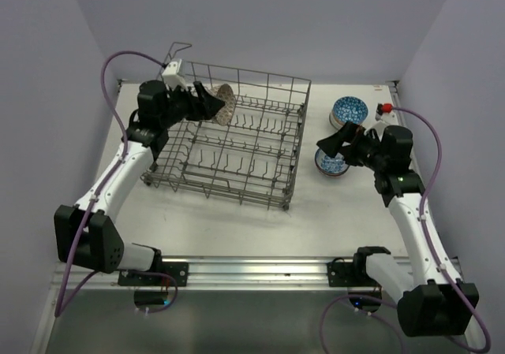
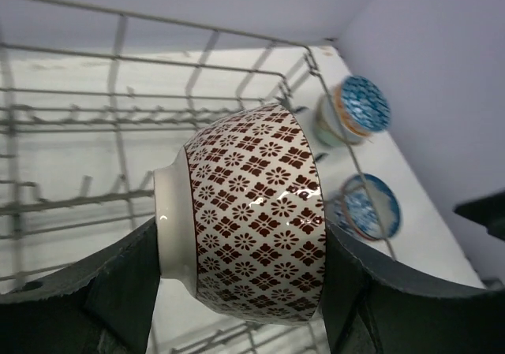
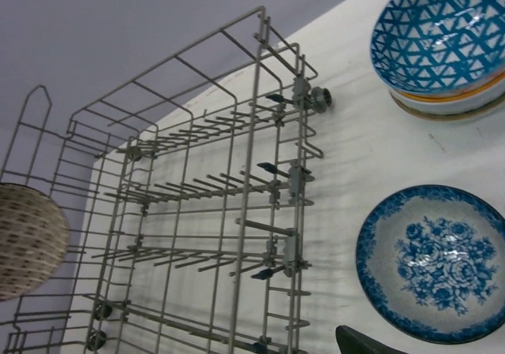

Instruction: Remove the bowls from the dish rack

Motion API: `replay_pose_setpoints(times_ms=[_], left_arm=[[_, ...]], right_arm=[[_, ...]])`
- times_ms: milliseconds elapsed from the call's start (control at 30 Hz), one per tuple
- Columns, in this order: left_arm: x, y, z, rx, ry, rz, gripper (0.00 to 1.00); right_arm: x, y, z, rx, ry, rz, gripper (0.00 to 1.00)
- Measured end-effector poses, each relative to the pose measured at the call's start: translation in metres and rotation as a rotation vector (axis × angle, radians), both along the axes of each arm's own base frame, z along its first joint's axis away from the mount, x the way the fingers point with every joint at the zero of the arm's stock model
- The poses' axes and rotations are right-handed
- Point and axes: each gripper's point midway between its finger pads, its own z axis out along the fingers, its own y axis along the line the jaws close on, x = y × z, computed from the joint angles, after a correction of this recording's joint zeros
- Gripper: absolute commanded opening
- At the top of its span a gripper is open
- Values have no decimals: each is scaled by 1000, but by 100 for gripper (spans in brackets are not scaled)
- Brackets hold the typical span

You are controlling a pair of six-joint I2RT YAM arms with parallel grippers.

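One red-patterned bowl [image 2: 256,216] gripped over dish rack [image 1: 237,141].

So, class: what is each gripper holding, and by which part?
Left gripper clamps the red-patterned bowl, foot to rim; right gripper holds nothing.

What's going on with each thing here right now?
red-patterned bowl: held on its side, at the rack's far corner.
left fingers: shut on that bowl.
right fingers: open, empty.
dish rack: upright, no other bowl seen inside.
triangle-patterned bowl: upright, stacked on an orange-rimmed bowl.
floral bowl: upright, unstacked.
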Motion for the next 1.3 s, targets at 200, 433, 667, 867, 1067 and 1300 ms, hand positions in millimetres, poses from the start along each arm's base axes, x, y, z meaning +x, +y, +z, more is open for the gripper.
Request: replay_pose_setpoints(times_ms=[200, 433, 667, 867, 1067, 1300], left_arm=[[-41, -41, -37, -215, 131, -248, 0], [-64, -53, 6, -340, 25, -372, 0], [-88, -60, 28, -359, -38, -422, 0], [-93, -68, 16, -347, -17, -414, 0], [-104, -82, 11, -347, 5, -455, 0], [-110, -81, -10, -369, 40, -424, 0]], right_arm=[[7, 50, 46, -29, -87, 121, 97], [22, 122, 53, -64, -76, 249, 97], [34, 163, 33, -105, -29, 294, 94], [37, 181, 30, -104, -34, 309, 88], [39, 193, 36, -59, -66, 303, 80], [39, 199, 34, -8, -62, 294, 8]])
